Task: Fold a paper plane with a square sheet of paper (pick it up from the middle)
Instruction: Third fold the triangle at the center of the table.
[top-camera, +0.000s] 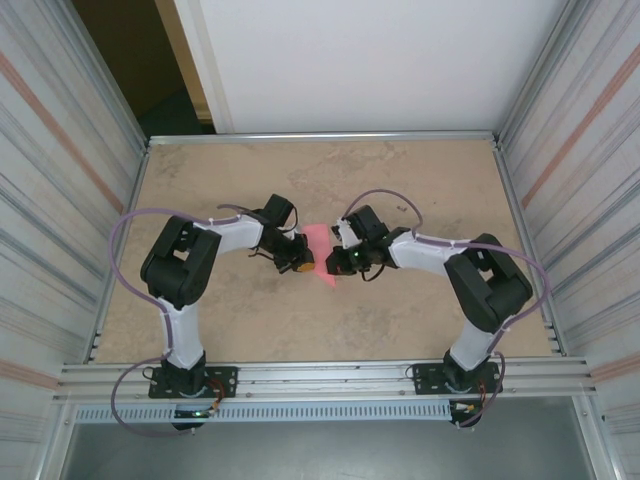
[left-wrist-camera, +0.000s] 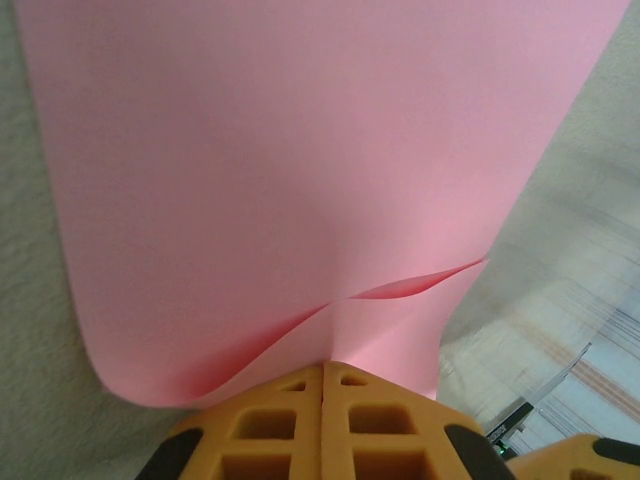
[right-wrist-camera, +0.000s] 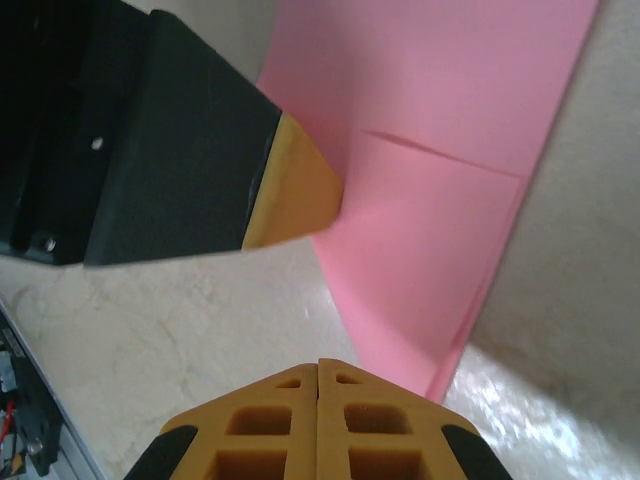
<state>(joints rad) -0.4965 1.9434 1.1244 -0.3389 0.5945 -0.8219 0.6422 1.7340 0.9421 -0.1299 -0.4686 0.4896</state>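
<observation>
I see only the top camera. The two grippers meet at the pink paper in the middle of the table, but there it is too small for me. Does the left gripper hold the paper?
Observer: Yes. In the left wrist view the left gripper is shut, and the pink sheet comes out from between its tips.
Operator: Does the right one hold it too?
Observer: No. The right gripper is shut with nothing in its grip; the sheet's corner lies just beside its tips.
Operator: Is the sheet flat?
Observer: No. It is folded over itself: the right wrist view shows two layers along its edge.
</observation>
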